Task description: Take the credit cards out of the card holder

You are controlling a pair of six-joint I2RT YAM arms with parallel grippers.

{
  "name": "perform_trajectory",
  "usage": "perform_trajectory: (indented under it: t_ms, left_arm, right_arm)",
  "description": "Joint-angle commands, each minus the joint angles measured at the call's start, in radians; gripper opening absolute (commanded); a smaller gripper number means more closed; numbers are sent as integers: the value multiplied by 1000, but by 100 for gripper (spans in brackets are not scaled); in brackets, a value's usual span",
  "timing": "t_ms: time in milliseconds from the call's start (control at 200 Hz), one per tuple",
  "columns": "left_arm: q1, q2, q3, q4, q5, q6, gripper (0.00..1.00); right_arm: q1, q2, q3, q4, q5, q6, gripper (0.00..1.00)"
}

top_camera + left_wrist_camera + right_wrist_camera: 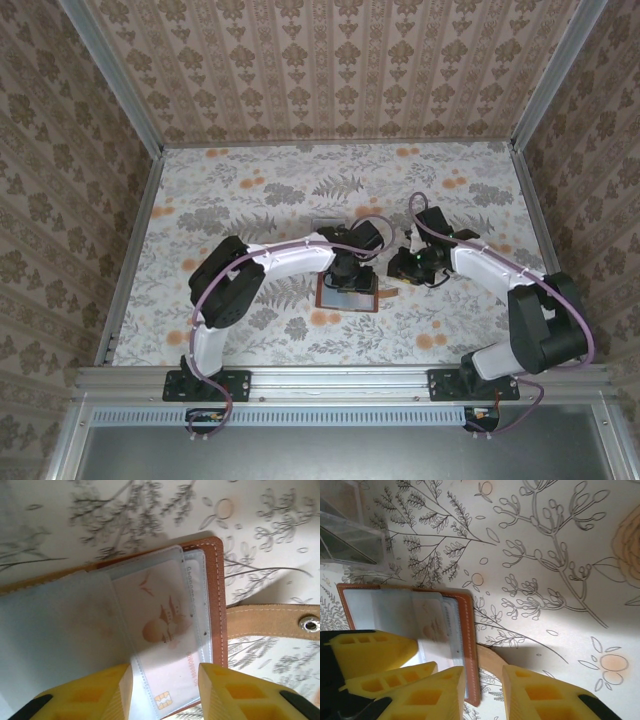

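- Card holder (350, 298) lies open and face up near the middle of the floral tabletop (250, 190), long axis running 9 to 3 o'clock in the overhead view, brown strap tab (388, 297) pointing to 3 o'clock.
- At least two pale credit cards sit in the clear sleeves. In the left wrist view the top one's long axis runs 12 to 6 o'clock, gold chip (161, 700) at the 6 o'clock end.
- Left tool (165, 667) hangs over the holder, yellow fingers parted, the top card's chip end showing in the gap.
- Right tool (484, 669), at the holder's 3 o'clock side, hovers near the strap, not holding it.
- Clear tray (350, 535) stands at 12 o'clock, just beyond the holder.
- Top card bears a tan printed picture and a row of digits along one edge, too blurred to read; a metal snap (311, 624) marks the strap.
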Motion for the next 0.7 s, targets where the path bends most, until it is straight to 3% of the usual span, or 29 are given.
perform_trajectory:
  t_ms: [0, 180, 305, 400, 615, 695]
  left_arm:
    - [-19, 15, 65, -181, -129, 47, 42]
    - [-50, 48, 161, -338, -265, 65, 43]
    - [-62, 61, 200, -393, -302, 78, 45]
    - [-61, 48, 178, -339, -250, 81, 44]
    - [-27, -21, 3, 6, -6, 19, 30]
    - [-11, -33, -52, 77, 38, -6, 28]
  right_arm:
    - [19, 24, 3, 17, -46, 11, 28]
    - [34, 34, 13, 19, -45, 15, 28]
    - [45, 39, 17, 19, -43, 18, 28]
    - [53, 42, 21, 21, -44, 23, 28]
    - [59, 36, 19, 22, -28, 28, 28]
    - [59, 34, 18, 21, -30, 31, 28]
